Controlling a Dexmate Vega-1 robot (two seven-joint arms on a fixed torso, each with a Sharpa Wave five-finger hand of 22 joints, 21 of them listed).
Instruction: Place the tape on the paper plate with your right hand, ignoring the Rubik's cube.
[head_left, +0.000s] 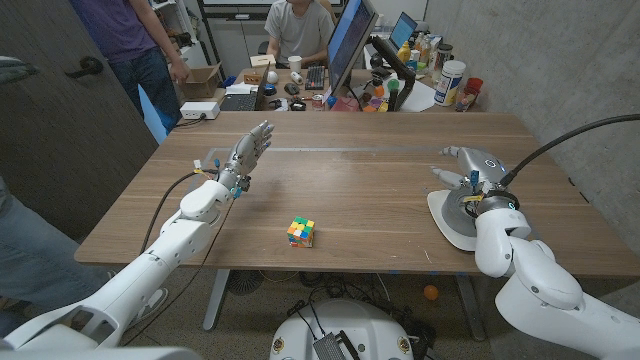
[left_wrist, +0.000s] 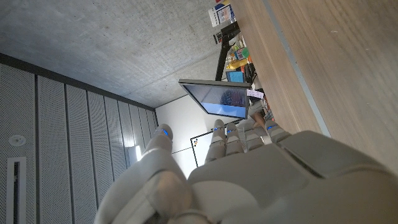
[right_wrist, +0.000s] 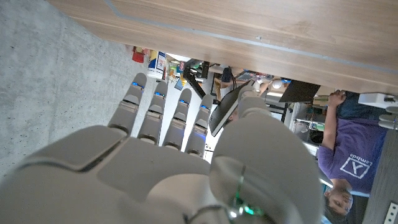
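Tape (head_left: 466, 209) on paper plate (head_left: 443, 222) near table's right edge, partly hidden under right wrist; right hand (head_left: 468, 163) just beyond, fingers straight and apart, holding nothing. Rubik's cube (head_left: 301, 232) well apart, mid-table.

Your Rubik's cube (head_left: 301, 232) sits mid-surface (head_left: 350, 190) near the front edge, paper plate (head_left: 447, 222) off to its right under your right hand (head_left: 478, 172), left hand (head_left: 243, 158) raised behind-left of the cube

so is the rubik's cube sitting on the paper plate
No, the Rubik's cube lies on bare table near the front edge, well apart from the paper plate by the right hand.
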